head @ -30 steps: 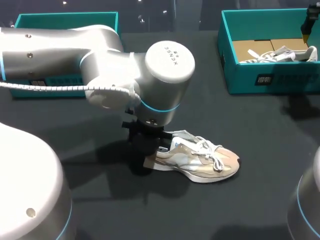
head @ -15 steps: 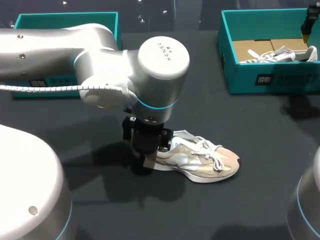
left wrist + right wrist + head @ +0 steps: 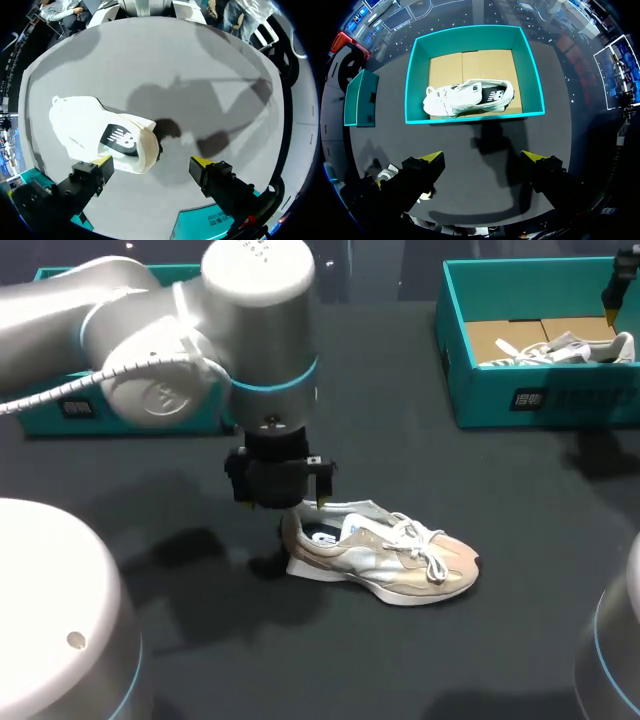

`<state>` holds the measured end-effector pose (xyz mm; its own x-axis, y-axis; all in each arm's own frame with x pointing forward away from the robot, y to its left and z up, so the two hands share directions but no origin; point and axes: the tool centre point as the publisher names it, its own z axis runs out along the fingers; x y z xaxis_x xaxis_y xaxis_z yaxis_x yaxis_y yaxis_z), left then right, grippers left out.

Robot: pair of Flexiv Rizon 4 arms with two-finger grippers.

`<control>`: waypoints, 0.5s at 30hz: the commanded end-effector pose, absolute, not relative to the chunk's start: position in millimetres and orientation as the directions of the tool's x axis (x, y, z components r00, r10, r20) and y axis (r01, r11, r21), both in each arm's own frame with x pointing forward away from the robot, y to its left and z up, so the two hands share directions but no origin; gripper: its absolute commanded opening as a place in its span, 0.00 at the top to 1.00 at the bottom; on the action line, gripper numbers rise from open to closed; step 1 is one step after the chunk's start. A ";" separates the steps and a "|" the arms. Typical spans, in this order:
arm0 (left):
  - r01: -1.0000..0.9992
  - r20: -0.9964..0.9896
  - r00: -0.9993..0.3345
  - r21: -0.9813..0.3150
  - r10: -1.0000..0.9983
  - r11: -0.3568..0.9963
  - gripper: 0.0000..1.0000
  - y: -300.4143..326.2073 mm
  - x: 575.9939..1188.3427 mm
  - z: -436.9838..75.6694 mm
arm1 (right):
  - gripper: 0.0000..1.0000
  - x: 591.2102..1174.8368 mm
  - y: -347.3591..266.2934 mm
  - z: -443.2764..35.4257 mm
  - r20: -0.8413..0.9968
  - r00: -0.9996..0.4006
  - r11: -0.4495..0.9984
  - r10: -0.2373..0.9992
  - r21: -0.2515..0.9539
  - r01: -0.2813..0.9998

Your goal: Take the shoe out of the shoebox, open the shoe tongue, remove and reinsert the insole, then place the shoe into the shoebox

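Beige shoe (image 3: 385, 565) on table (image 3: 400, 460), left fingers (image 3: 100, 162) spread — above it

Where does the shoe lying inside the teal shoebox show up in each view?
Head view: the white shoe lies in the teal shoebox at far right.
Left wrist view: not in it; only the other shoe shows.
Right wrist view: in the shoebox, ahead of the right gripper.
Shared landmark: the teal shoebox, in head and right wrist views.
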<state>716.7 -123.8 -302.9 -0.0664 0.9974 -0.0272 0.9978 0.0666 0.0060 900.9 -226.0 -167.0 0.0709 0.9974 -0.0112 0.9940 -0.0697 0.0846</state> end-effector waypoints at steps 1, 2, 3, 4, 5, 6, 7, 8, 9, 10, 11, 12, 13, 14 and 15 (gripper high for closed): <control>0.993 -0.168 -0.114 -0.044 0.979 0.108 0.00 -99.6 719.8 -288.3 | 0.00 900.8 -225.6 -167.0 -0.012 0.072 -0.071 0.997 0.084 0.994; 0.990 -0.180 -0.137 -0.056 0.974 0.129 0.00 -97.8 720.1 -286.3 | 0.00 900.8 -225.6 -167.0 -0.012 0.072 -0.071 0.997 0.084 0.994; 0.987 -0.192 -0.156 -0.065 0.969 0.146 0.00 -95.6 719.9 -283.8 | 0.00 900.8 -225.6 -167.0 -0.012 0.072 -0.071 0.997 0.084 0.994; 0.983 -0.208 -0.176 -0.086 0.962 0.161 0.00 -93.4 719.4 -281.3 | 0.00 900.8 -225.6 -167.0 -0.012 0.072 -0.071 0.997 0.084 0.994; 0.978 -0.222 -0.199 -0.108 0.954 0.179 0.00 -91.3 719.3 -278.7 | 0.00 900.8 -225.6 -167.0 -0.012 0.072 -0.071 0.997 0.084 0.994; 0.974 -0.235 -0.216 -0.123 0.948 0.191 0.00 -89.5 719.0 -276.7 | 0.00 900.8 -225.6 -167.0 -0.012 0.072 -0.071 0.997 0.084 0.994; 0.968 -0.246 -0.240 -0.137 0.939 0.211 0.00 -87.1 718.4 -274.8 | 0.00 900.8 -225.6 -167.0 -0.012 0.072 -0.071 0.997 0.084 0.994; 0.959 -0.259 -0.266 -0.168 0.929 0.228 0.00 -84.9 718.0 -273.3 | 0.00 900.8 -225.6 -167.0 -0.012 0.072 -0.071 0.997 0.084 0.994; 0.945 -0.269 -0.300 -0.212 0.915 0.247 0.00 -82.7 718.3 -272.1 | 0.00 900.8 -225.6 -167.0 -0.012 0.072 -0.071 0.997 0.084 0.994; 0.935 -0.273 -0.321 -0.241 0.907 0.258 0.00 -80.6 718.6 -271.0 | 0.00 900.8 -225.6 -167.0 -0.012 0.072 -0.071 0.997 0.084 0.994; 0.931 -0.271 -0.330 -0.253 0.904 0.264 0.00 -78.7 718.3 -269.4 | 0.00 900.8 -225.6 -167.0 -0.012 0.072 -0.071 0.997 0.084 0.994; 0.931 -0.271 -0.330 -0.253 0.904 0.264 0.00 -78.7 718.3 -269.4 | 0.00 900.8 -225.6 -167.0 -0.012 0.072 -0.071 0.997 0.084 0.994; 0.931 -0.271 -0.330 -0.253 0.904 0.264 0.00 -78.7 718.3 -269.4 | 0.00 900.8 -225.6 -167.0 -0.012 0.072 -0.071 0.997 0.084 0.994; 0.931 -0.271 -0.330 -0.253 0.904 0.264 0.00 -78.7 718.3 -269.4 | 0.00 900.8 -225.6 -167.0 -0.012 0.072 -0.071 0.997 0.084 0.994; 0.931 -0.271 -0.330 -0.253 0.904 0.264 0.00 -78.7 718.3 -269.4 | 0.00 900.8 -225.6 -167.0 -0.012 0.072 -0.071 0.997 0.084 0.994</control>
<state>718.9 -84.6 -267.0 -0.3168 0.9301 -0.1858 0.9305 0.2669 -0.2507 900.9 -226.0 -167.0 0.0709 0.9974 -0.0112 0.9940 -0.0697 0.0846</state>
